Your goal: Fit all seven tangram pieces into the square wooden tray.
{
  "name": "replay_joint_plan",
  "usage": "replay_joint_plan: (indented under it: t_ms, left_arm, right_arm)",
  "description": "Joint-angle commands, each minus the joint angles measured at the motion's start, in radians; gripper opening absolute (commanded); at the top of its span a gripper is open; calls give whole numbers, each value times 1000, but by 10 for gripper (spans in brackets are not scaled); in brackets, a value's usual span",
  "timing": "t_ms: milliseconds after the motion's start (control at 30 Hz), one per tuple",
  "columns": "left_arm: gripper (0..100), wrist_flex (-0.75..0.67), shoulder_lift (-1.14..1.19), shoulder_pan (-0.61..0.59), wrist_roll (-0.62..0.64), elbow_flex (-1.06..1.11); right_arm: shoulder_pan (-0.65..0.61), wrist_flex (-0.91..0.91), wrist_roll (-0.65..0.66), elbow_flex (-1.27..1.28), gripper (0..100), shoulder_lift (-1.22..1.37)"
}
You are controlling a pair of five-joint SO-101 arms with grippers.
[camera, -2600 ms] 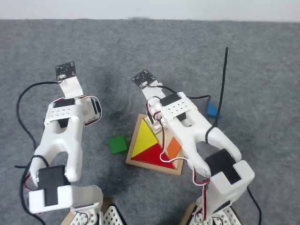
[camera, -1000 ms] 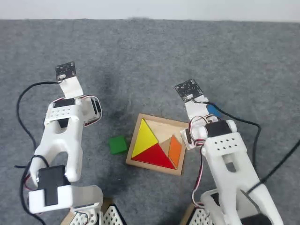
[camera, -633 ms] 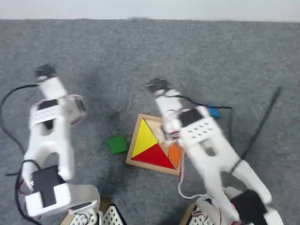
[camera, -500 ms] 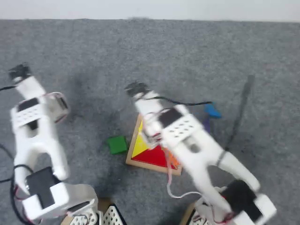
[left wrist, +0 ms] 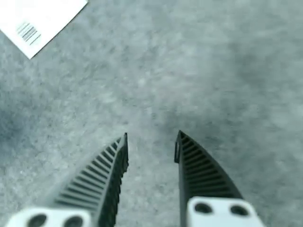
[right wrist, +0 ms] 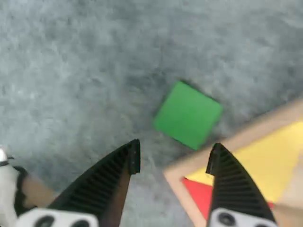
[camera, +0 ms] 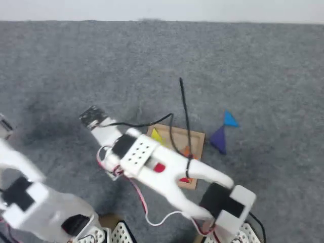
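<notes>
The square wooden tray [camera: 196,139] lies mid-table, partly under the right arm [camera: 147,158], which stretches across it to the left. Yellow [camera: 156,135], orange [camera: 187,151] and red [camera: 183,179] pieces show in it. A blue triangle [camera: 230,119] and a purple triangle [camera: 218,139] lie on the carpet right of the tray. My right gripper [right wrist: 175,158] is open just above the carpet, near the green square [right wrist: 188,114] and the tray's corner [right wrist: 236,138]. My left gripper [left wrist: 152,142] is open over bare carpet.
Grey carpet covers the table. A white sheet with a barcode [left wrist: 38,19] lies beyond the left gripper. The left arm [camera: 25,202] sits at the table's left front edge. A black cable [camera: 183,111] loops up over the tray.
The right arm has swung left across the tray, and its gripper now hangs by the green square. The left arm has swung out toward the left edge.
</notes>
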Motion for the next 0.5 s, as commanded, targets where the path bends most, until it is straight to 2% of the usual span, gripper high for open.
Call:
replay_joint_plan:
  t_ms: [0,200,467]
  left_arm:
    - [152,121,149,-54,-14,-251]
    - [152,183,227,-104,-38,-410]
    - [152,180,236,-98,-54,-417]
  right_arm:
    - [-10,-24,-35,-143,215,50]
    - [25,4,-123,-256,217,206]
    - [76,58,-126,-305,297,251]
